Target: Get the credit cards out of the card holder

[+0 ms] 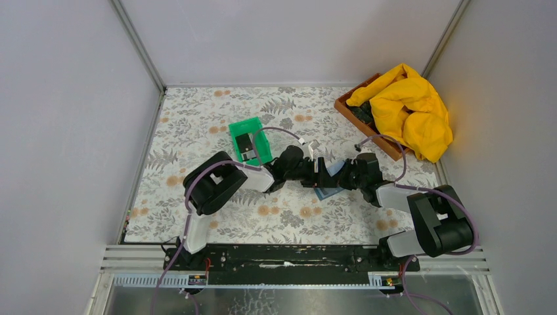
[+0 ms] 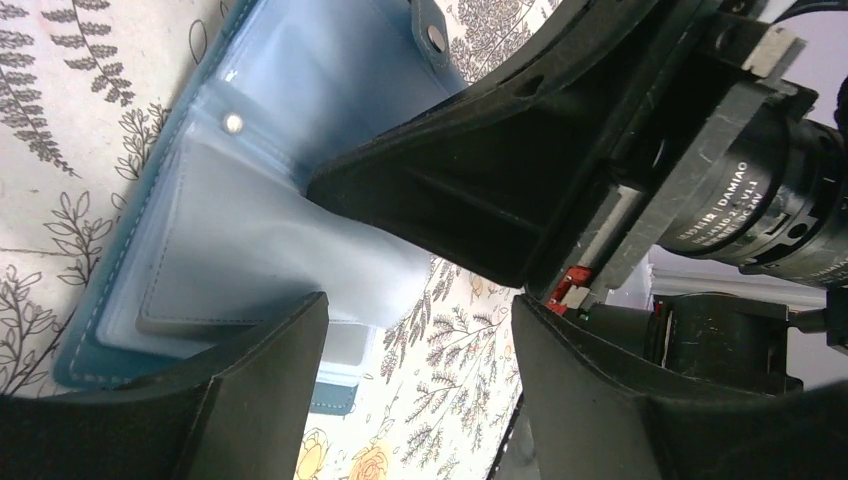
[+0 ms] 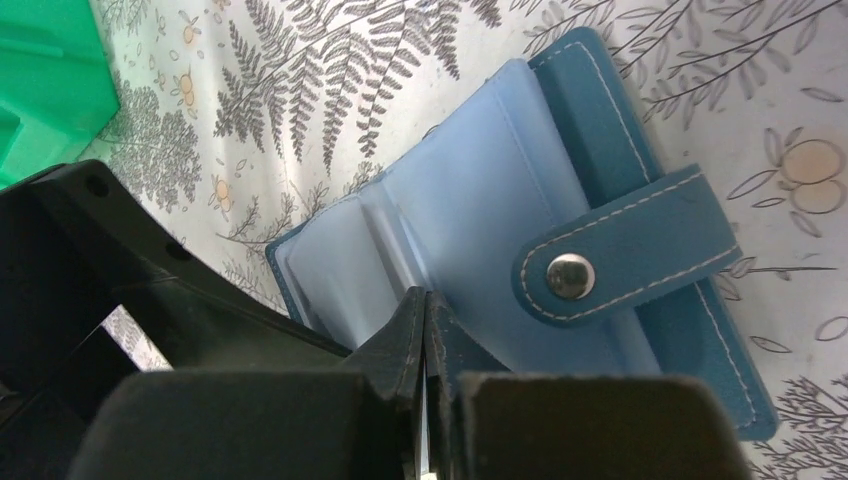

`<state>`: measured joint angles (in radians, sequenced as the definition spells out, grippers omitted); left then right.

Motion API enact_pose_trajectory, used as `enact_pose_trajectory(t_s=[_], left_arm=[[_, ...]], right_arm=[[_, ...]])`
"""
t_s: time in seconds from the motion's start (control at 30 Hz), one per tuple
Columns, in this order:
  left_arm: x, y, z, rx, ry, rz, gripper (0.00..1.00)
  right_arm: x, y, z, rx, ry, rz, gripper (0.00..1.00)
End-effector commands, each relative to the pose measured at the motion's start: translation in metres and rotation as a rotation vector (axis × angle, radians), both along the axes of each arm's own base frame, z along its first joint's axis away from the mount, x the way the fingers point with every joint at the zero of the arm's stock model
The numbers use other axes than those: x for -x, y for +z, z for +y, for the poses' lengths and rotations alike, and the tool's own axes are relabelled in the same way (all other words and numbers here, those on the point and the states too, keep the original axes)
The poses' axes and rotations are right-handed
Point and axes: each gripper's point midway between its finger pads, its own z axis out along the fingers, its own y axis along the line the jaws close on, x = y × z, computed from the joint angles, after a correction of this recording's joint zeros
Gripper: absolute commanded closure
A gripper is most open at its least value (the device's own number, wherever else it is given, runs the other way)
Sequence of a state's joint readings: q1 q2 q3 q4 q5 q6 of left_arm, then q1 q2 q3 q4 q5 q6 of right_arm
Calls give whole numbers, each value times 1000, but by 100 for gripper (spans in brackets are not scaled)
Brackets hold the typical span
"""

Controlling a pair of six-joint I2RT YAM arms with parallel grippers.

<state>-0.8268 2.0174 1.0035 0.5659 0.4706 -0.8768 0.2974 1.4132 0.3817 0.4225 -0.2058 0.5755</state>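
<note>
The steel-blue card holder (image 3: 610,150) lies open on the floral cloth, its pale blue inner sleeves (image 2: 330,90) fanned up and its snap tab (image 3: 620,260) loose. My right gripper (image 3: 425,300) is shut on the edge of one pale sleeve; it reaches in from the right in the left wrist view (image 2: 450,190). My left gripper (image 2: 418,320) is open and empty, with one finger over the holder's near edge and the other over the cloth. A greyish flat shape (image 2: 200,290) shows through a sleeve, perhaps a card. In the top view both grippers meet over the holder (image 1: 328,191).
A bright green tray (image 1: 244,128) stands behind and left of the grippers, with a dark card-like piece (image 1: 245,146) in it; its corner shows in the right wrist view (image 3: 40,80). A brown box (image 1: 348,105) under a yellow cloth (image 1: 410,108) sits at the back right.
</note>
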Motion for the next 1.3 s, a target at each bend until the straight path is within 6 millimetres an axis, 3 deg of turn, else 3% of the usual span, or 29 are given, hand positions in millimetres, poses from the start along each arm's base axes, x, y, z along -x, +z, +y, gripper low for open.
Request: enact_pose_trajectory(t_s=[0.0, 0.3, 0.57, 0.87, 1.03, 1.17, 1.27], left_arm=[[-3, 31, -22, 108, -30, -60, 25], [-8, 37, -23, 117, -17, -74, 25], [-19, 45, -24, 131, 12, -100, 25], [-28, 43, -25, 124, 33, -105, 25], [-25, 59, -2, 114, 87, -154, 25], [-12, 53, 21, 64, 118, -153, 25], [1, 51, 36, 69, 146, -132, 25]], right_arm=[[39, -27, 6, 3, 74, 149, 100], [39, -24, 7, 0, 80, 146, 100], [31, 12, 4, -3, 68, 43, 100], [32, 18, 0, 23, 72, 34, 99], [28, 19, -7, 71, 57, 30, 95], [25, 11, -23, 164, 7, 67, 94], [31, 2, -22, 172, 33, 109, 94]])
